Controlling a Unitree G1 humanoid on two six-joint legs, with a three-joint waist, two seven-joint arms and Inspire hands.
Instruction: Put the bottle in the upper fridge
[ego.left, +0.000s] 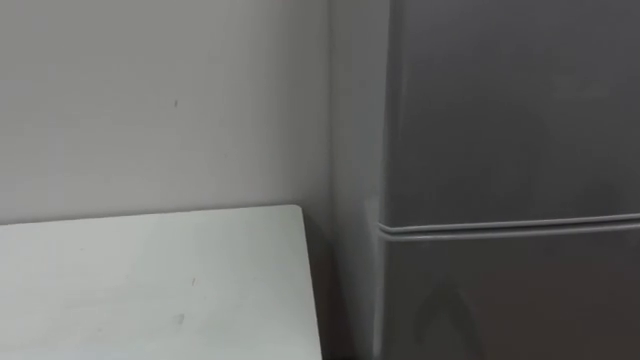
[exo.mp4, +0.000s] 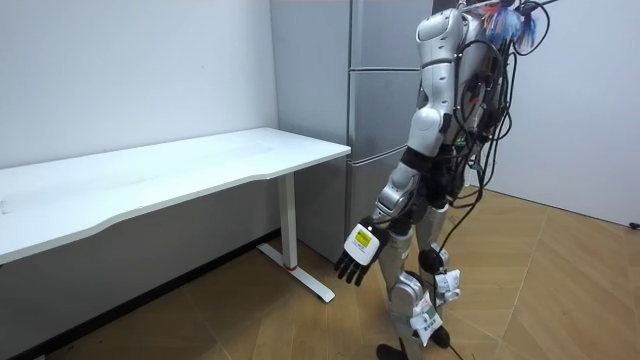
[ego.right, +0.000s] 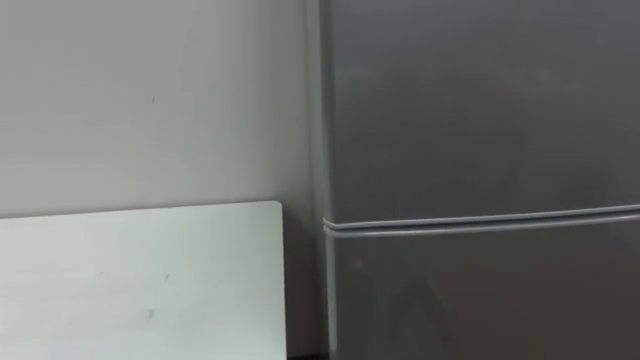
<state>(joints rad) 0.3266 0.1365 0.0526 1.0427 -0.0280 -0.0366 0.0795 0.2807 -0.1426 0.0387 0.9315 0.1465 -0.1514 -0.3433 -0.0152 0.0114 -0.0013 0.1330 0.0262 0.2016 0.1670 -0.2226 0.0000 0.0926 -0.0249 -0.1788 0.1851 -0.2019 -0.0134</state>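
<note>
A grey fridge (ego.left: 510, 120) stands right in front of me with its doors shut. A seam (ego.left: 510, 225) runs across it between an upper and a lower door. In the room view I stand upright close to the fridge (exo.mp4: 385, 100), facing it. My left hand (exo.mp4: 357, 252) hangs low at my side, open, with straight fingers pointing down and nothing in it.
A white table (ego.left: 150, 280) stands against the wall left of the fridge, its corner close to the fridge's side. In the room view the table (exo.mp4: 180, 165) runs off to the left on white legs. Wooden floor lies behind me.
</note>
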